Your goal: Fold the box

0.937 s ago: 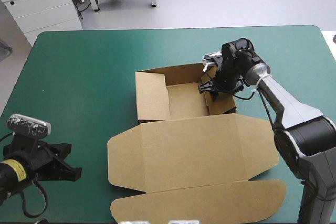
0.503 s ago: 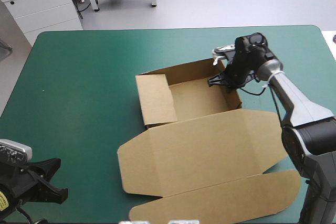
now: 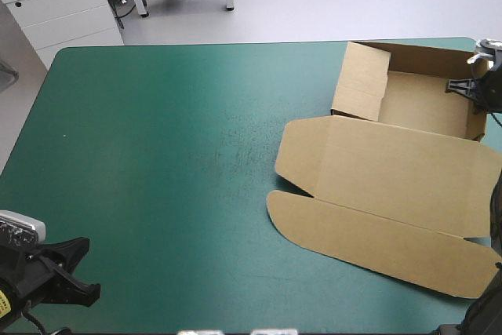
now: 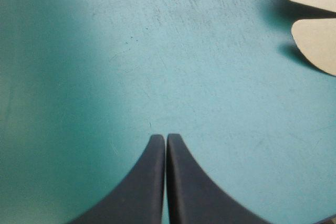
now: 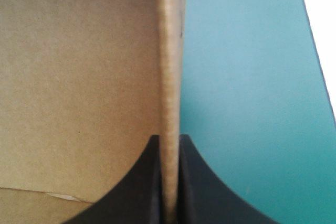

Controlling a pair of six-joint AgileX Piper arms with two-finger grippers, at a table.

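The brown box (image 3: 408,158) lies as an open tray with raised walls at the table's far right, its lid and front flap spread flat toward the near edge. My right gripper (image 3: 480,92) is at the tray's right wall; in the right wrist view its black fingers (image 5: 148,182) pinch that upright wall (image 5: 169,77) between them. My left gripper (image 3: 67,276) sits at the near left corner, far from the box. Its fingers (image 4: 166,142) meet in a point over bare teal-green cover, with two rounded flap corners of the box (image 4: 315,45) well ahead.
The teal-green table (image 3: 172,162) stretches bare across its left and middle. The box's right side stops short of the table's right edge. White cabinets (image 3: 63,5) stand beyond the far left corner.
The right gripper shut on the tray's right wall and dragged the whole box from the table's middle to the far right. The left arm drew back only slightly at the near left corner and stayed.
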